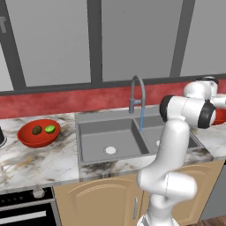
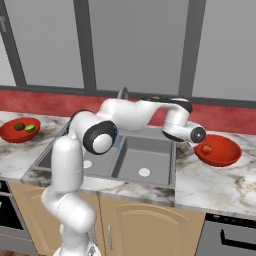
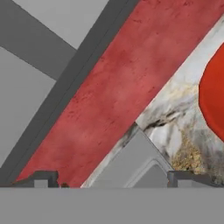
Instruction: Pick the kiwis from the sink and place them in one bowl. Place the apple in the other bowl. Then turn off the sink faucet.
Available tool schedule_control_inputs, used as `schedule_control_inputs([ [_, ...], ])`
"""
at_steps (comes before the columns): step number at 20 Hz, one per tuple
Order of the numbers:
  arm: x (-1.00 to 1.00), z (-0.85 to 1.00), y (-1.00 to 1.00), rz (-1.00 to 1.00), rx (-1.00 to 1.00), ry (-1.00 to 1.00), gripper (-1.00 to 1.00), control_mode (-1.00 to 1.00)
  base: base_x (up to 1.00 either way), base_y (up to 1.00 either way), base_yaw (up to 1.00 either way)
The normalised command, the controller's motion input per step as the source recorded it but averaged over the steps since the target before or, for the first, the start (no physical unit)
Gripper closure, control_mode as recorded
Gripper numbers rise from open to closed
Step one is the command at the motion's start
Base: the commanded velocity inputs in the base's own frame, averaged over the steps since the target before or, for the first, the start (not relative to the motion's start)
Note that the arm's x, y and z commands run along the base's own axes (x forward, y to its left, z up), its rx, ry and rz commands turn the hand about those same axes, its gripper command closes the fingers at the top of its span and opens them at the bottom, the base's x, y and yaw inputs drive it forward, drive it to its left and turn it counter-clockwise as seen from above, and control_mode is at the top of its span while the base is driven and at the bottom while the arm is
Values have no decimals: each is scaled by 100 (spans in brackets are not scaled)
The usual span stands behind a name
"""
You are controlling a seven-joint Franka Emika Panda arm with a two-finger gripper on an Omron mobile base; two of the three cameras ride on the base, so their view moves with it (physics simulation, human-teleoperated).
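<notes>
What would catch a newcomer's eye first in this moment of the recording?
Probably the two glossy red bowls on the marble counter either side of the sink: the left bowl holds the two kiwis, and the right bowl holds the apple. Next, the white arm stretched across the sink, its gripper beside the right bowl, open and holding nothing. A thin blue stream runs from the faucet into the basin.

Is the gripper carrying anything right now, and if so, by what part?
Nothing is held. The gripper is open with empty space between its fingertips, and the apple already lies in the right-hand bowl.
</notes>
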Motion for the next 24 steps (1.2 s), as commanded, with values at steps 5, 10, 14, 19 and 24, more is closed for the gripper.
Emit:
schedule_control_inputs([
  [5, 0, 42, 33, 37, 0, 0, -100, -100, 0, 0, 0],
  [10, 0, 9, 29, 46, 0, 1, -100, -100, 0, 0, 0],
  [14, 0, -11, 26, 17, 0, -46, -100, -100, 0, 0, 0],
  [19, 0, -21, 31, 1, -1, -40, -100, -100, 0, 0, 0],
  [24, 0, 0, 58, 10, -1, -18, -100, -100, 0, 0, 0],
])
